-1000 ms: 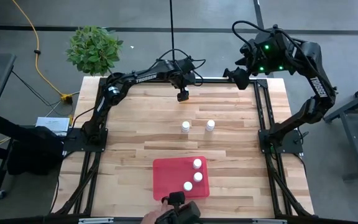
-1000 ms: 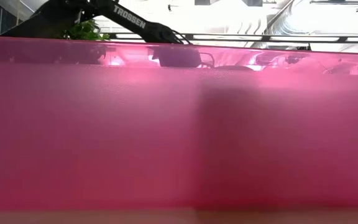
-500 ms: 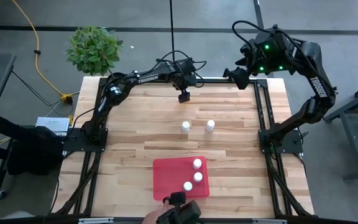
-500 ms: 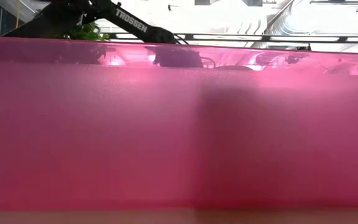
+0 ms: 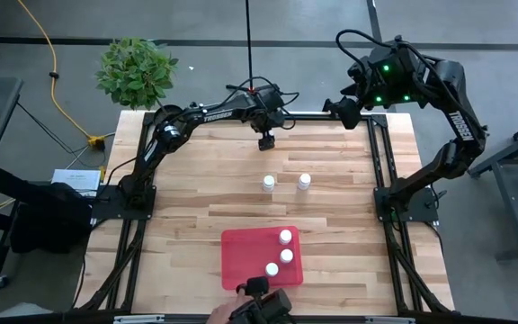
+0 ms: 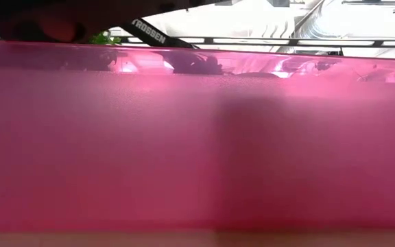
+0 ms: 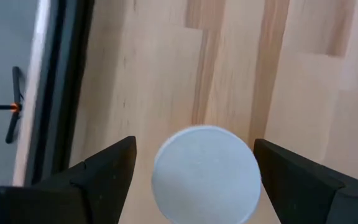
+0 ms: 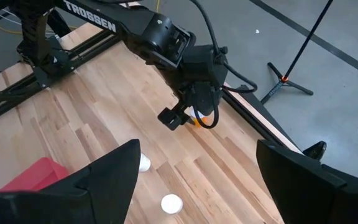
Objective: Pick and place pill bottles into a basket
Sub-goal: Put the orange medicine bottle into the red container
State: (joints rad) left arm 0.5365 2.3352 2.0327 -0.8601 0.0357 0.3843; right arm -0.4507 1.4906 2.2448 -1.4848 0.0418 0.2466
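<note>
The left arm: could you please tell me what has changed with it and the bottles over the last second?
The left arm has sunk slightly, most clearly in the low view, easing the open left gripper down around the orange bottle. Nothing was gripped or released. The right gripper stayed raised at the table's far edge, two white bottles stayed on the table and three stayed in the red tray.

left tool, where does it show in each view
High view: left tool, near the table's top edge, middle.
Low view: probably the dark shape above the tray's wall.
Left wrist view: its own fingers at the bottom, open, with a white cap between them.
Right wrist view: centre, over the wood.
Shared landmark: red tray, in the high, low and right wrist views.
</note>
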